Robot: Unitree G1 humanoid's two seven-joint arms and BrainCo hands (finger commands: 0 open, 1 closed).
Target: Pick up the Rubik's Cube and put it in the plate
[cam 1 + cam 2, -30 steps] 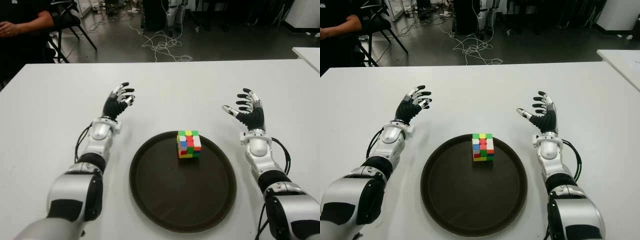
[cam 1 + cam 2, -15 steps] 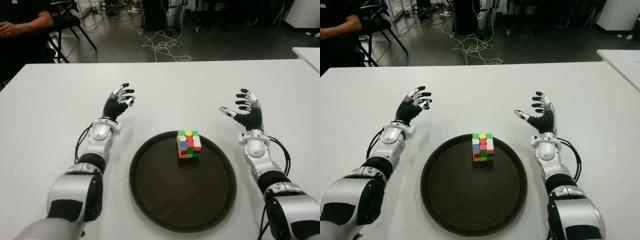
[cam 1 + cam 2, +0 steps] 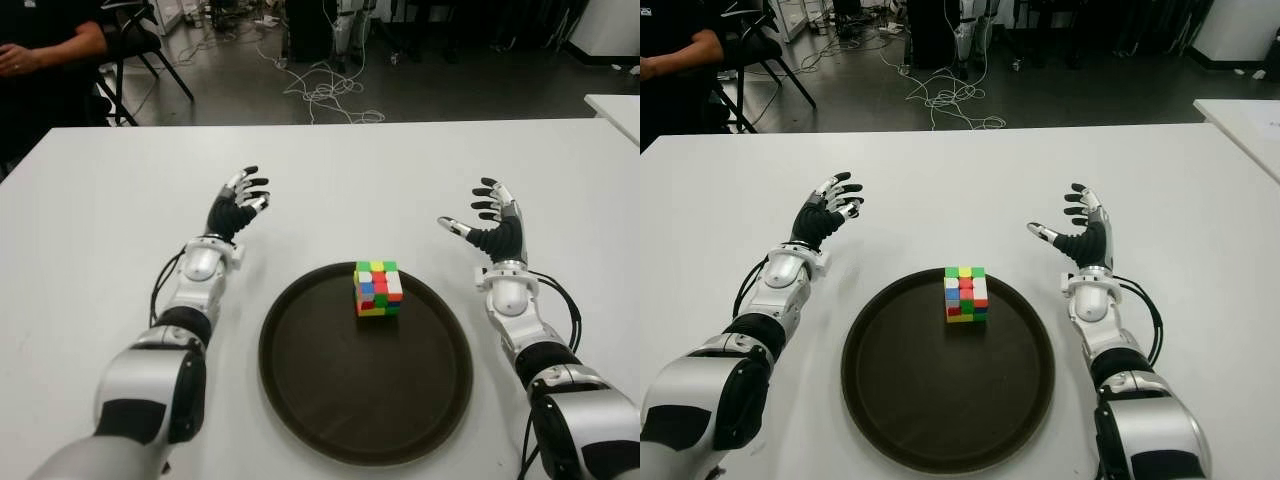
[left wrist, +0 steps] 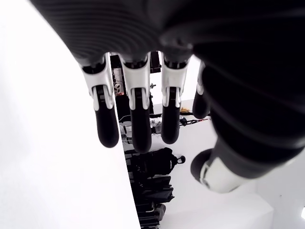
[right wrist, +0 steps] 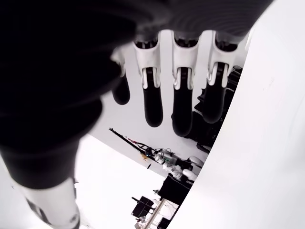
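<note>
The Rubik's Cube [image 3: 377,288] stands upright inside the dark round plate [image 3: 330,400], near its far rim. My right hand [image 3: 487,218] is open over the white table to the right of the plate, fingers spread, palm facing the cube, a hand's width away from it. My left hand [image 3: 239,201] is open to the left of the plate and farther back, holding nothing. Both wrist views show extended fingers [image 4: 136,114] and fingers [image 5: 150,100] with nothing between them.
The white table [image 3: 120,200] stretches wide around the plate. A person sits beyond the far left corner [image 3: 45,50]. A second white table's corner [image 3: 615,105] shows at the right. Cables [image 3: 325,95] lie on the floor behind.
My right hand has drifted slightly left beside the plate. The cube, plate and left hand have not moved.
</note>
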